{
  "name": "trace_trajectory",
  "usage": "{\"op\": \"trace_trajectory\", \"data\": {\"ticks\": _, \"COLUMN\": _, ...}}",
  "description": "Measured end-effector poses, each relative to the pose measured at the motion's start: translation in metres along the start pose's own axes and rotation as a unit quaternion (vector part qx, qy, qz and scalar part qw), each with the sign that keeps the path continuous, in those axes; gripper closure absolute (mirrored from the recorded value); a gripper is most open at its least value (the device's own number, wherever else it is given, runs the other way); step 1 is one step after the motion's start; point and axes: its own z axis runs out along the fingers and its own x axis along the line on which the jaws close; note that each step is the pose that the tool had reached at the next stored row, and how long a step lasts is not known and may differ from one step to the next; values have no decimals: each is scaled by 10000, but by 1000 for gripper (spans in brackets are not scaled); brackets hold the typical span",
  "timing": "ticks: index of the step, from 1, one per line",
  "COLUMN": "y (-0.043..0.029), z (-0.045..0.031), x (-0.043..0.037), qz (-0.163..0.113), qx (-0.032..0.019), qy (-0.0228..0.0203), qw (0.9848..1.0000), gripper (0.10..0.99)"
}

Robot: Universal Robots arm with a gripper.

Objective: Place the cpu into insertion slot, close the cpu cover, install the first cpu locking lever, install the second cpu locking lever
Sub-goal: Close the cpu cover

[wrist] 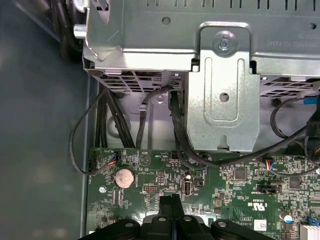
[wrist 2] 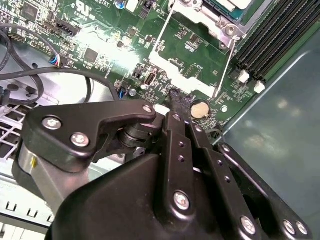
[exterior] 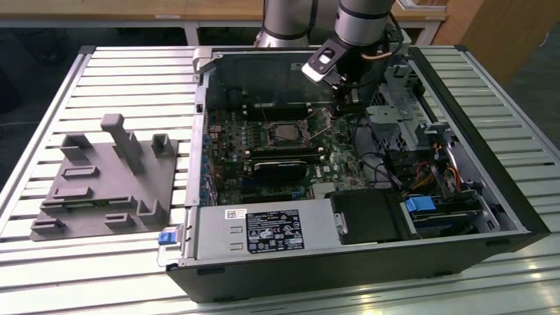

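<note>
In the exterior view the open computer case (exterior: 490, 164) holds the green board with the insertion slot (exterior: 284, 132) near its middle. My gripper (exterior: 340, 105) hangs just to that view's right of the slot, fingers pressed together with nothing seen between them. In the second wrist view a pale corner of the cpu (wrist 2: 234, 4) lies in the slot (wrist 2: 207, 20). The cpu cover (wrist 2: 186, 76), a thin silvery frame, stands tilted up from the slot. My shut gripper (wrist 2: 175, 98) is at its free edge and seems to touch it. The first wrist view has the gripper (wrist: 170, 201) over the board.
A metal drive cage (wrist: 220, 75) with black cables (wrist: 180, 140) rises close beside the gripper. Black memory slots (wrist 2: 272, 37) run past the socket. A coin battery (wrist: 123, 177) sits near the fingertips. A grey fixture block (exterior: 105, 177) lies on the slatted table at the exterior view's left.
</note>
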Motion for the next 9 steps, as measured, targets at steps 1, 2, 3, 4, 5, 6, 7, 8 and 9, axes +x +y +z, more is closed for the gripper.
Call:
{"op": "trace_trajectory", "data": {"ticks": 1, "y": 0, "z": 8, "x": 0, "qz": 0, "qx": 0, "qy": 0, "qw": 10000, "gripper": 980}}
{"op": "trace_trajectory", "data": {"ticks": 2, "y": 0, "z": 17, "x": 0, "qz": 0, "qx": 0, "qy": 0, "qw": 10000, "gripper": 980}}
{"op": "trace_trajectory", "data": {"ticks": 3, "y": 0, "z": 24, "x": 0, "qz": -1, "qx": 0, "qy": 0, "qw": 10000, "gripper": 980}}
{"op": "trace_trajectory", "data": {"ticks": 4, "y": 0, "z": 31, "x": 0, "qz": -1, "qx": 0, "qy": 0, "qw": 10000, "gripper": 980}}
{"op": "trace_trajectory", "data": {"ticks": 5, "y": -1, "z": 35, "x": 0, "qz": 0, "qx": 0, "qy": 0, "qw": 10000, "gripper": 980}}
{"op": "trace_trajectory", "data": {"ticks": 6, "y": -5, "z": 36, "x": 0, "qz": -1, "qx": 0, "qy": -1, "qw": 10000, "gripper": 980}}
{"op": "trace_trajectory", "data": {"ticks": 7, "y": -17, "z": 36, "x": 0, "qz": -1, "qx": 0, "qy": -1, "qw": 10000, "gripper": 980}}
{"op": "trace_trajectory", "data": {"ticks": 8, "y": -32, "z": 35, "x": 0, "qz": -1, "qx": 0, "qy": -1, "qw": 10000, "gripper": 980}}
{"op": "trace_trajectory", "data": {"ticks": 9, "y": -49, "z": 35, "x": 1, "qz": -1, "qx": 0, "qy": 0, "qw": 10000, "gripper": 980}}
